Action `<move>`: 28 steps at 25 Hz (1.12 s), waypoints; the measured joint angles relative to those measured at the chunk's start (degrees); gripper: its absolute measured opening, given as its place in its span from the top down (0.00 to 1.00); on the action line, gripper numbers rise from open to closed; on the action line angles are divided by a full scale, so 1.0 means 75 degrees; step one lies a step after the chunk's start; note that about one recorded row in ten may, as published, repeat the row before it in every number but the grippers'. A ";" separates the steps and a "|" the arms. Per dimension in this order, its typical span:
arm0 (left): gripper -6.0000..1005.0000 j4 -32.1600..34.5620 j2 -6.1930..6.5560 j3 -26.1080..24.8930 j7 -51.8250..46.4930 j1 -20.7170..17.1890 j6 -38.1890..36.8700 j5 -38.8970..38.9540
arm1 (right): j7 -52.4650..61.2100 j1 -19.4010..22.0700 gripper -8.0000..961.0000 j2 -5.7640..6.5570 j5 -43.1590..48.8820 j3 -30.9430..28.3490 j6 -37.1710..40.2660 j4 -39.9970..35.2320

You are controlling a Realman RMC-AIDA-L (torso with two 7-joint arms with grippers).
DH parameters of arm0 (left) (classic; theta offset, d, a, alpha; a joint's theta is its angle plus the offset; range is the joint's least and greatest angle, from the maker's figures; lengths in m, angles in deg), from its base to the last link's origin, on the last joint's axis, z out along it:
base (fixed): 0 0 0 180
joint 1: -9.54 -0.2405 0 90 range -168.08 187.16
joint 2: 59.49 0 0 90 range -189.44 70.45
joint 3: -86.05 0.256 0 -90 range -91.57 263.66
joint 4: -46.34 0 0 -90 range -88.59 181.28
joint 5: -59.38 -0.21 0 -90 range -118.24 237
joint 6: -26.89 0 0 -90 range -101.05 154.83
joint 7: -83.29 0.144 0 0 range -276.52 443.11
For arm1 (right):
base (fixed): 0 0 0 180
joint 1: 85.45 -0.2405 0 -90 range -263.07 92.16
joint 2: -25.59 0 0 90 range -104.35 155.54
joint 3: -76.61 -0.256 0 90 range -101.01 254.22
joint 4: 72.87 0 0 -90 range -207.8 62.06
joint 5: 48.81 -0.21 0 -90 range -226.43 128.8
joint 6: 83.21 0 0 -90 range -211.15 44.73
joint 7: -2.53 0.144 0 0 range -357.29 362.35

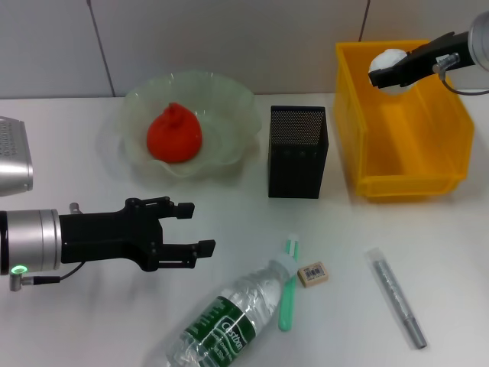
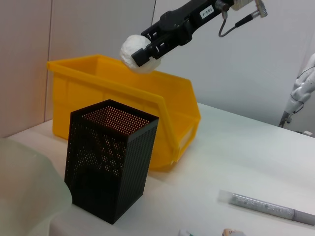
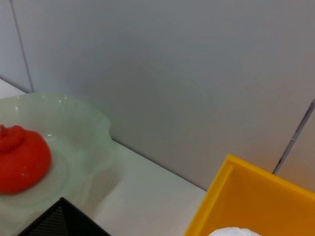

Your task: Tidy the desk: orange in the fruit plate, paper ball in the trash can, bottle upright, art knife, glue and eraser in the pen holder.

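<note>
Nearest the robot, the bottle [image 1: 221, 325] lies on its side on the desk [image 1: 92, 321], cap pointing away from the robot toward the pen holder. A green stick-shaped item [image 1: 287, 284] lies just beside the cap, touching or nearly touching it. Just to the right of that item rests the eraser [image 1: 313, 274], barcode label up. Farther right, well apart from the eraser, a grey pen-shaped tool [image 1: 395, 297] lies flat; it shows also in the left wrist view [image 2: 268, 208].

The left gripper [image 1: 200, 228] reaches in from the left side above the desk, just left of the bottle, with its jaws apart and nothing between them.

In the middle ground the pen holder [image 1: 298, 151] stands upright, its open top facing up [image 2: 110, 157]. To its left sits the fruit plate [image 1: 229, 115], with the orange [image 1: 174, 134] resting in its centre; the right wrist view shows the same orange [image 3: 22, 158] inside the plate's wavy rim [image 3: 93, 118].

To the right of the pen holder and near it stands the trash can [image 1: 412, 164]. Farthest back, the right gripper [image 1: 388, 72] hangs above the rear of the trash can, jaws closed on the paper ball [image 1: 385, 61]. The left wrist view confirms the ball [image 2: 134, 51] held clear above the can's rim [image 2: 147, 93].
</note>
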 joint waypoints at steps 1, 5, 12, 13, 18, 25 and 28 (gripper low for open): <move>0.19 0.0000 0.0000 0.0000 0.0000 0.0000 0.0001 0.0000 | 0.0001 0.0013 0.40 -0.0002 0.0000 -0.0006 -0.0060 0.0025; 0.19 0.0000 0.0000 -0.0008 0.0000 0.0001 0.0001 0.0000 | 0.0036 0.0091 0.35 -0.0040 0.0021 0.0022 -0.0228 0.0042; 0.19 0.0000 -0.0008 -0.0015 -0.0001 0.0001 -0.0001 0.0000 | 0.0053 0.0448 0.19 -0.0062 -0.0731 -0.0047 -0.0681 -0.0149; 0.19 0.0002 -0.0014 -0.0021 -0.0001 -0.0001 -0.0018 0.0000 | -0.0321 0.0744 0.17 -0.0050 -0.1757 -0.0039 -0.0883 -0.0271; 0.19 0.0025 -0.0016 -0.0058 -0.0001 0.0005 -0.0053 0.0000 | -0.2859 0.1687 0.13 0.0013 -0.5845 -0.0047 -0.0595 -0.0109; 0.19 0.0036 -0.0014 -0.0064 -0.0008 0.0020 -0.0066 0.0001 | -0.5395 0.2481 0.14 0.0189 -0.8809 -0.0087 0.1885 0.1211; 0.19 0.0036 -0.0016 -0.0062 -0.0059 0.0022 -0.0080 0.0000 | -0.6093 0.2780 0.14 0.0532 -0.8803 -0.0160 0.3422 0.2205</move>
